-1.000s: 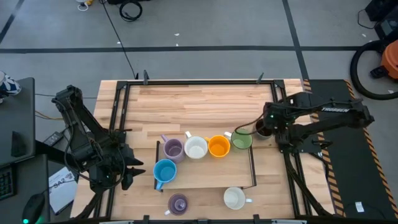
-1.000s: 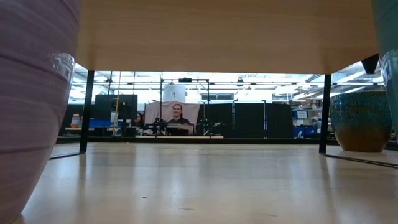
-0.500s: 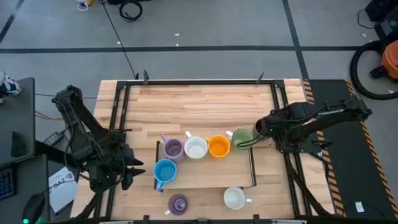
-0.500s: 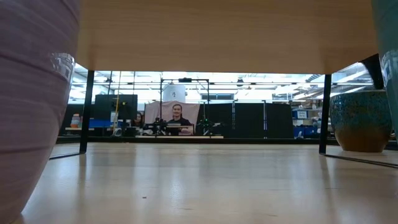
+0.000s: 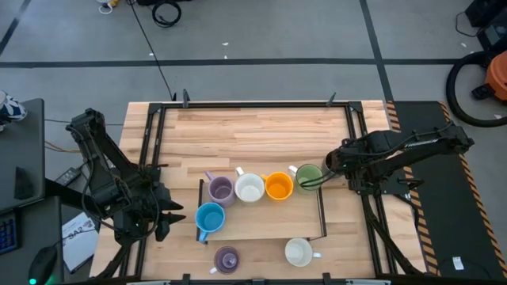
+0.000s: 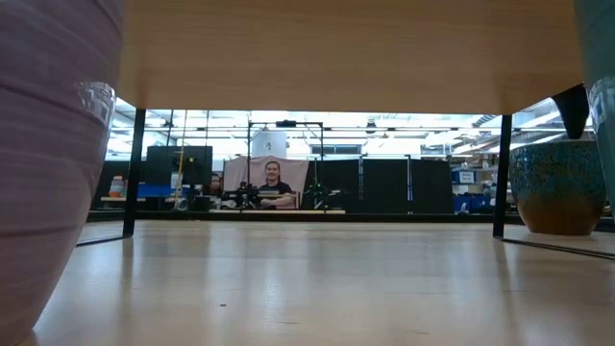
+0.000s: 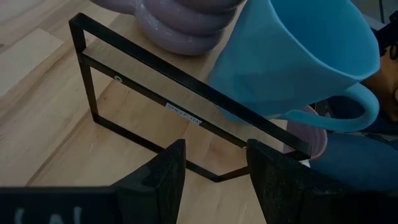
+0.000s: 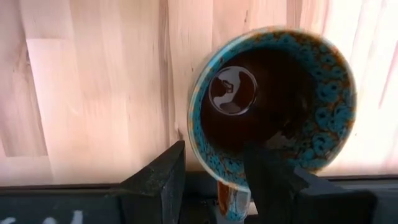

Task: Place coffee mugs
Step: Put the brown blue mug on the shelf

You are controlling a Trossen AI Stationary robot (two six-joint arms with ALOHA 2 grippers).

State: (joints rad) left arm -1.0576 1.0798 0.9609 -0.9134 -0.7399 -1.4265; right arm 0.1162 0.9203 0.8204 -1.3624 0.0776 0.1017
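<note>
Over the last second, has dropped lower over the brown mug (image 8: 273, 99), so that from above the mug is now hidden beneath the right tool (image 5: 331, 162). Seen from the wrist, straddles the rim beside the handle: one finger (image 8: 158, 177) outside the wall, the other over the dark inside. Released, jaws part open, not yet clenched on the wall. Stands upright on the tabletop (image 5: 261, 131), just beside the 3 o'clock end of the shelf (image 5: 322, 214), and has not shifted.

Nothing else moved. On the shelf, in a row from 9 to 3 o'clock: lavender mug (image 5: 220, 190), white mug (image 5: 249, 188), orange mug (image 5: 278, 186), green mug (image 5: 307, 177); blue mug (image 5: 210, 216) nearer 7 o'clock. Off the shelf at 6 o'clock, near the tabletop edge: second lavender mug (image 5: 227, 258) and second white mug (image 5: 299, 252).

Left tool (image 5: 168, 214) parked at 8 o'clock, released, nothing between its fingers, facing the shelf's frame and the blue mug.

Means the brown mug is next in line: approach looks finished, grasp pending. Probably calls for closing on the wall near the handle, then lifting clear of the green mug close by at 9 o'clock of it. Three mugs left to place, by this layout
</note>
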